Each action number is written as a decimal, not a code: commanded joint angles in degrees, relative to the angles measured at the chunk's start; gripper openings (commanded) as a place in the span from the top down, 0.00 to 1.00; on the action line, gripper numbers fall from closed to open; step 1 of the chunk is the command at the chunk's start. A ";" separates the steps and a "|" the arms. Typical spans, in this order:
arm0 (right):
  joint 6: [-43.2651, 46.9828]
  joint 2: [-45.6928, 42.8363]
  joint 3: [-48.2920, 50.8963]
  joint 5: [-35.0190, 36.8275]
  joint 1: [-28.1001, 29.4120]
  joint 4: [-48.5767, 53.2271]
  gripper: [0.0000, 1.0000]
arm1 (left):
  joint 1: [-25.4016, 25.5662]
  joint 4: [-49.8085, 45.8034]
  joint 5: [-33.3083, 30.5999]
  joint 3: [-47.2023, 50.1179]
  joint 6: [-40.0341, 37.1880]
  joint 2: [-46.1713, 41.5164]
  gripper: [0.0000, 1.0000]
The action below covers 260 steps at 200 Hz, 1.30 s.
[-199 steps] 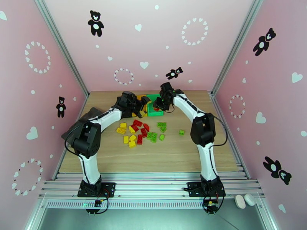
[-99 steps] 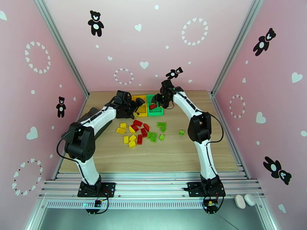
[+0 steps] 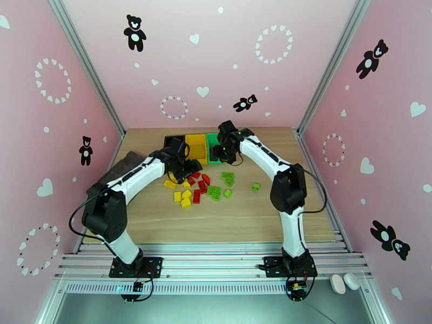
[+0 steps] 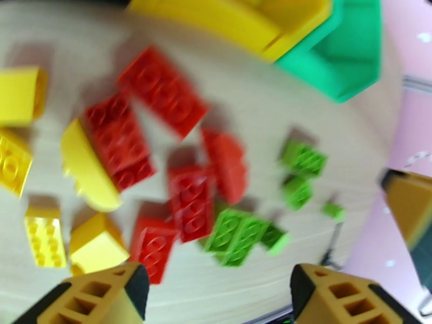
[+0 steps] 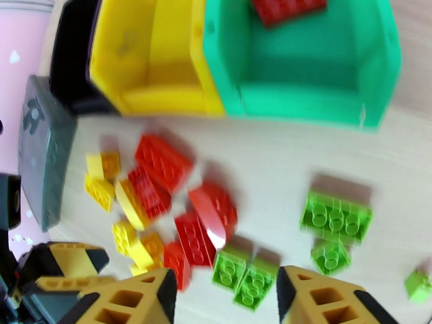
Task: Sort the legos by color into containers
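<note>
Legos (image 3: 200, 184) lie heaped on the table (image 3: 243, 217) just before the containers (image 3: 197, 137); one red brick (image 5: 288, 7) sits in the green bin (image 5: 302, 98), seemingly missorted. Left tool (image 4: 216, 290) and right tool (image 5: 224, 292) hang by the heap, both spread wide and empty, probably choosing bricks.

Containers (image 3: 197, 148) behind legos (image 3: 202, 186); brick (image 5: 289, 7) inside rightmost container (image 5: 302, 102).
</note>
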<state>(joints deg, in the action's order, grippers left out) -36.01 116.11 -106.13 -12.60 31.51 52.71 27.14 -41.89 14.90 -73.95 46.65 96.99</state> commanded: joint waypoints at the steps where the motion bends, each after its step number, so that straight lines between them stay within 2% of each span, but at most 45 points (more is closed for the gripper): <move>1: 0.61 -6.16 7.38 4.16 1.46 -0.01 0.50 | 3.35 -4.13 -4.86 1.18 -2.22 -1.71 0.31; 56: -2.70 -16.41 25.72 6.01 4.82 -4.44 0.54 | 12.23 -8.63 -12.03 1.88 -2.08 1.28 0.38; 99: -5.17 -20.65 34.38 5.88 6.31 -6.74 0.54 | 14.57 -10.33 -16.47 2.19 -0.67 3.86 0.40; 260: -6.52 -22.31 36.47 6.36 7.72 -7.22 0.55 | 14.42 -11.09 -20.17 -4.16 -5.61 14.06 0.39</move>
<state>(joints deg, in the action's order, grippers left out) -41.67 95.50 -70.15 -6.96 38.94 45.60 41.58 -51.55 -2.92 -77.01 42.48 109.65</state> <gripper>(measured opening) 0.456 0.613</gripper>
